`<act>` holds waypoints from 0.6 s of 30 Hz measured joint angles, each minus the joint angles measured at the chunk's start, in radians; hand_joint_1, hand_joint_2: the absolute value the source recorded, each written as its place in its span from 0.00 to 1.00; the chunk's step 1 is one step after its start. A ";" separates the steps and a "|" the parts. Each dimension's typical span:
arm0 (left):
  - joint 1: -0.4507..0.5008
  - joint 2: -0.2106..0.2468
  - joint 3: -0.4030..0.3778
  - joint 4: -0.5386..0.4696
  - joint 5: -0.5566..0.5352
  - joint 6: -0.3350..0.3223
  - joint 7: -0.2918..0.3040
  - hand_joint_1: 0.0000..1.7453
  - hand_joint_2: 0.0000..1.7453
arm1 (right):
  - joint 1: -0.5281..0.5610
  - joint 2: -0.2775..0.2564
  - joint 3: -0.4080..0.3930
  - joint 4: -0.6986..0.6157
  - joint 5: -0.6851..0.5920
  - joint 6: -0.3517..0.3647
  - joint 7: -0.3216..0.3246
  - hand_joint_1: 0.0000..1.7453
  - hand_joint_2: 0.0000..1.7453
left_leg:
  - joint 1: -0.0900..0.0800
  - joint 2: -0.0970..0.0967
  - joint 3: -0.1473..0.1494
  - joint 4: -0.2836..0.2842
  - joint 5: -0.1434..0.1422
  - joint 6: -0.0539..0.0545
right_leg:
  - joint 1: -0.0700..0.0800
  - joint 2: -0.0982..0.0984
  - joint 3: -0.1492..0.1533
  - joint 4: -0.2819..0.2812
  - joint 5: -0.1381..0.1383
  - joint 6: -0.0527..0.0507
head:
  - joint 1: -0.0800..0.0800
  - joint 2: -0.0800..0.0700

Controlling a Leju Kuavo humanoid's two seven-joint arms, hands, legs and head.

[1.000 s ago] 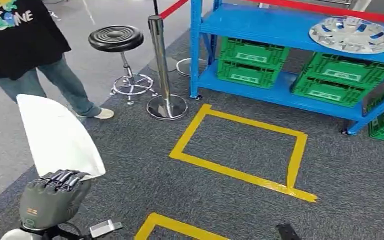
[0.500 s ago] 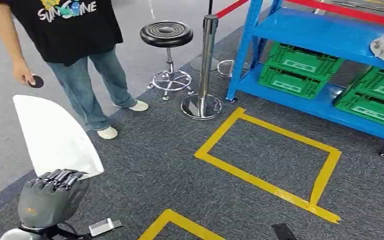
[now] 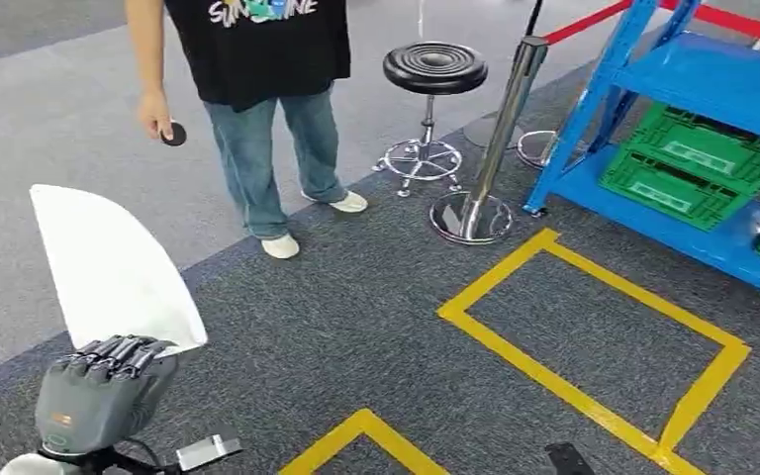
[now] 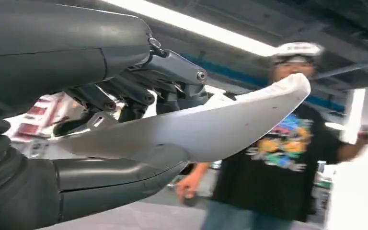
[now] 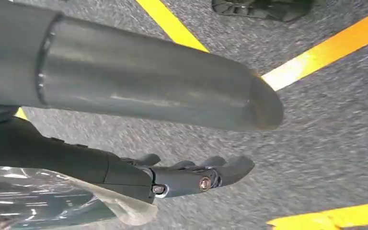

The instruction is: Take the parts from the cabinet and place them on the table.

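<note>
Carrying the white part point(image 3: 109, 267) toward the counter, by the look of it. Gripped at its lower end in the left hand point(image 3: 107, 396), standing upright above the knuckles and well clear of the carpet. From the left wrist, seen clamped between thumb and fingers, with most of its length reaching out unsupported. Right hand point(image 5: 124, 96) hanging over the carpet, fingers apart from the thumb, holding nothing.

Best done, probably, like this:

- Hold the clamp firm and the wrist level. Likely a light, long shell, prone to swinging and levering against the fingers at every step.
- Turn slowly and avoid jerks.
- Mind the person point(image 3: 267, 119) standing near, ahead and a little to the left, a small dark disc in one hand. Give the free tip of the part plenty of room on that side.
- Steer clear of the stool point(image 3: 433, 69) and the chrome post point(image 3: 500, 139) beside the blue shelf point(image 3: 712, 79), with green crates point(image 3: 688, 168) on its lower level.
- Take the yellow tape point(image 3: 594, 336) on the carpet as a possible guide for footing.
- At the counter, lay the part down flat before loosening the fingers.
- Raise the empty right hand to steady the far end in case of wobble.
</note>
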State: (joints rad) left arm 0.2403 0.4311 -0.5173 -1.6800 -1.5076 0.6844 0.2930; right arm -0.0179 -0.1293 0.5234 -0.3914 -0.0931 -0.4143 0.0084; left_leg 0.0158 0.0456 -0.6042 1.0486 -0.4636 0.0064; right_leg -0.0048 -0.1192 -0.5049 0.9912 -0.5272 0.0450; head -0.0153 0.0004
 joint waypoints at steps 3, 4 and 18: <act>0.005 0.000 0.005 -0.003 0.007 0.000 -0.004 1.00 1.00 | 0.000 0.001 0.000 0.000 0.015 0.000 0.000 0.00 0.00 | -0.003 -0.034 -0.002 -0.004 0.003 0.022 | -0.010 -0.017 0.015 -0.001 -0.009 0.012 | -0.001 0.000; 0.007 -0.001 0.005 -0.006 0.008 0.000 -0.006 1.00 1.00 | -0.001 0.001 -0.002 0.000 0.017 0.000 0.000 0.00 0.00 | -0.003 -0.041 -0.002 -0.005 0.005 0.026 | -0.013 0.040 0.004 0.023 -0.033 0.016 | 0.001 0.000; 0.007 -0.025 0.050 -0.011 0.043 0.000 -0.046 1.00 1.00 | 0.011 0.000 -0.024 0.002 0.055 0.000 0.008 0.00 0.00 | -0.010 -0.226 -0.017 -0.013 0.026 0.006 | 0.009 0.177 -0.020 -0.015 0.037 -0.041 | 0.000 0.000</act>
State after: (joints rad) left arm 0.2477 0.4063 -0.4677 -1.6911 -1.4645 0.6844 0.2468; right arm -0.0065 -0.1293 0.4997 -0.3895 -0.0385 -0.4139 0.0164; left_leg 0.0062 -0.1804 -0.6214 1.0356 -0.4380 0.0126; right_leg 0.0038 0.0579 -0.5252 0.9761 -0.4903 0.0042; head -0.0153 0.0004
